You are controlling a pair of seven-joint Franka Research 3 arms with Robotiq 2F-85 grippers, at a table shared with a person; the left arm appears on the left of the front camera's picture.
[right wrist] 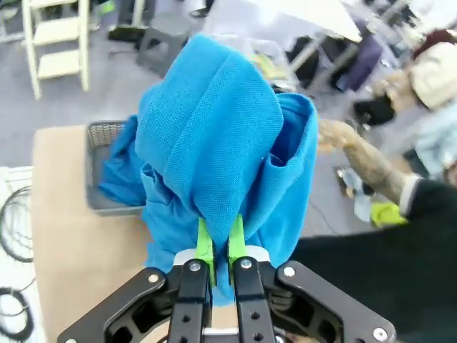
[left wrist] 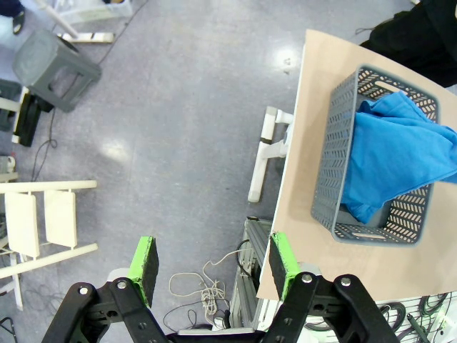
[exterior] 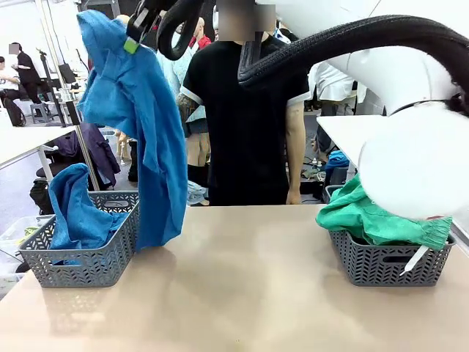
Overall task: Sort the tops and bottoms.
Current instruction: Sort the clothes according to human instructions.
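Front view: the right arm reaches across from 3 o'clock to 11 o'clock, where its gripper [exterior: 139, 33] holds a blue garment [exterior: 139, 125] up high. The cloth hangs in a long fold, its lower end clear of the worktop [exterior: 242, 286] just beside the left basket [exterior: 88, 249] at 8 o'clock. A second blue garment [exterior: 77, 209] lies in that basket, rising at the back left. At 4 o'clock the right basket [exterior: 388, 260] holds a sea-green garment [exterior: 366, 216], heaped above the rim, with a white tag [exterior: 415, 258] hanging down the front wall. A person [exterior: 245, 110] in a black shirt stands at the far side, at 12 o'clock.

Left wrist view: the left gripper [left wrist: 214, 264] looks straight down over the floor [left wrist: 178, 107] beside the worktop's edge. Its jaws stand wide apart with nothing between them. At 3 o'clock the left basket [left wrist: 343, 143] sits on the worktop [left wrist: 307, 128] with the blue garment [left wrist: 400, 150] inside, part of it spilling over one side.

Right wrist view: the right gripper [right wrist: 220, 246] has its jaws pressed together on a fold of the blue garment [right wrist: 221, 136], which rises and drapes over the green pads [right wrist: 205, 246]. Behind it at 9 o'clock shows the left basket [right wrist: 103, 136] on the worktop [right wrist: 71, 243]. The person's forearm [right wrist: 357, 161] lies at 3 o'clock.
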